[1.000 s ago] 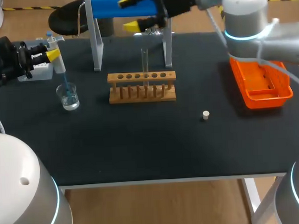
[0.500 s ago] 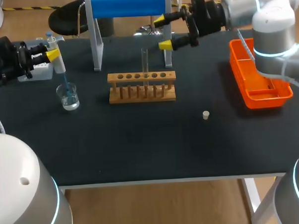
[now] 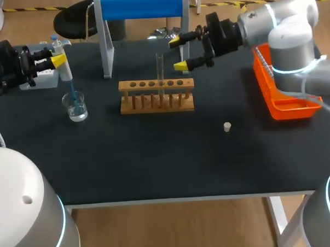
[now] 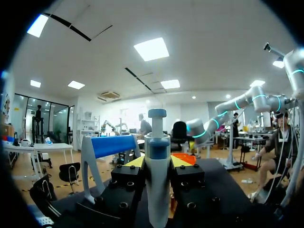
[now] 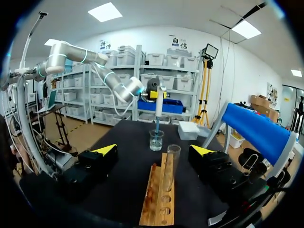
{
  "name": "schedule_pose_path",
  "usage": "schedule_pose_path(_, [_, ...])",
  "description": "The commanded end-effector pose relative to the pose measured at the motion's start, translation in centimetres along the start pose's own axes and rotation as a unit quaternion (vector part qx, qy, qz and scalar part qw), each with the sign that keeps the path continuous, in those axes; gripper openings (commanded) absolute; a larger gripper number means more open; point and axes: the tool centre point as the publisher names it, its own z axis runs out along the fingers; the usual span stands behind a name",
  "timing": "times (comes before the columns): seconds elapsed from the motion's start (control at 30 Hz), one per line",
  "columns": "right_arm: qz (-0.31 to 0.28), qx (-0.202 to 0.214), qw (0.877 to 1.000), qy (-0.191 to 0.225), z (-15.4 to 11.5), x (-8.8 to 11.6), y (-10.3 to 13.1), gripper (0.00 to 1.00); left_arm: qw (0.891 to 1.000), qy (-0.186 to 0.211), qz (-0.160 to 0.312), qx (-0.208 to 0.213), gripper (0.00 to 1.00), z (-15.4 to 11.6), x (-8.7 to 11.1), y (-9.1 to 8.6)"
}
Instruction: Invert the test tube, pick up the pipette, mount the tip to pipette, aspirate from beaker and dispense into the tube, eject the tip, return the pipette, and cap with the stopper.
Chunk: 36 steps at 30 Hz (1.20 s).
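**Drawing from the beaker; tube open and waiting, stopper unused**

Head view: the left pincer (image 3: 57, 61) is closed on the pipette (image 3: 62, 56), its yellow tips pressing the body from two sides. Below the pincer the blue tip (image 3: 70, 86) runs down into the beaker (image 3: 76, 108). Pick-up and tip mounting therefore look done, and the aspirating step seems to be in hand. Whether liquid has risen into the tip cannot be told.

The right pincer (image 3: 178, 53) is spread wide and holds nothing. The test tube (image 3: 160, 68) stands upright in the wooden rack (image 3: 156, 96) just ahead of its fingers, untouched. The stopper (image 3: 227, 127) lies on the table, well apart from both pincers. The orange tray (image 3: 289, 104) sits behind the right pincer, beside its arm.

Left wrist view: the pipette rises straight up between the two fingers and is gripped on both sides. The beaker under the pincer is hidden here.

Right wrist view: the tube stands mouth up between the wide-open fingers and touches neither, with the rack under it. Farther ahead are the beaker, the pipette dipping into it and the left pincer above.

Judged from this, inverting the tube appears finished. Still to do are dispensing into the tube, ejecting the tip, returning the pipette and capping with the stopper.
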Motion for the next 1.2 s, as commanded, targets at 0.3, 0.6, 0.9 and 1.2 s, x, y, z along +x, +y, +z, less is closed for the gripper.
schedule_pose_path(0.3, [0.012, 0.026, 1.0, 0.005, 3.0, -1.6, -3.6, 1.0, 1.0, 0.002, 0.0, 0.0, 0.0, 0.0, -0.1, 0.0])
schedule_pose_path(0.6, [0.013, 0.056, 0.998, -0.001, 4.7, -2.1, -5.0, 1.0, 1.0, 0.002, 0.0, 0.0, 0.0, 0.0, -0.1, 0.0])
schedule_pose_path(0.9, [0.021, 0.082, 0.996, -0.034, 5.9, -2.5, -5.3, 1.0, 1.0, 0.002, 0.0, 0.0, 0.0, 0.0, -0.1, 0.0])
schedule_pose_path(1.2, [0.013, 0.103, 0.994, -0.041, 7.0, -2.2, -4.8, 1.0, 1.0, 0.002, 0.0, 0.0, 0.0, 0.0, -0.1, 0.0])
